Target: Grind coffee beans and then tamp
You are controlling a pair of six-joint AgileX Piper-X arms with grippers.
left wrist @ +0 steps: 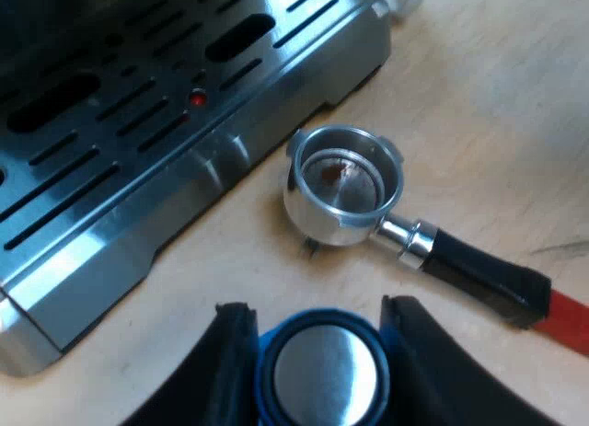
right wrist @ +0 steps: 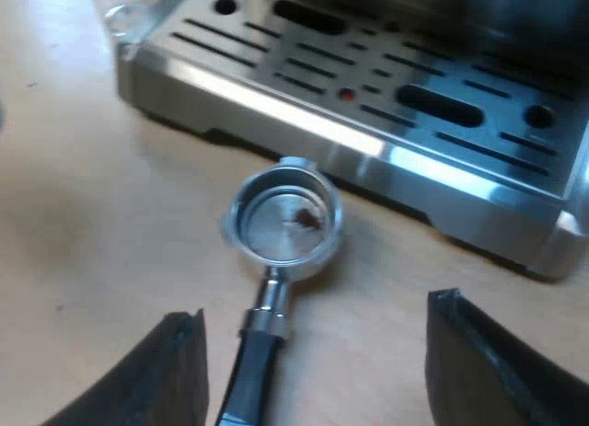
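Observation:
The metal holder (left wrist: pixel 342 189) lies loose on the wooden table beside the espresso machine's drip tray (left wrist: pixel 138 141). Its basket holds only a small brown smear, and its dark handle (left wrist: pixel 483 274) ends in red. My left gripper (left wrist: pixel 317 339) is shut on the blue tamper (left wrist: pixel 322 371), whose shiny round top faces the camera, a short way from the holder's basket. My right gripper (right wrist: pixel 313 348) stands open above the holder's handle (right wrist: pixel 253 371), with the basket (right wrist: pixel 282 224) just beyond its fingers (right wrist: pixel 175 366).
The slotted steel drip tray (right wrist: pixel 368 95) has a small red float button (right wrist: pixel 346 95). A clear glass vessel (right wrist: pixel 124 7) stands at the tray's far corner. Bare wooden tabletop (right wrist: pixel 92 224) surrounds the holder.

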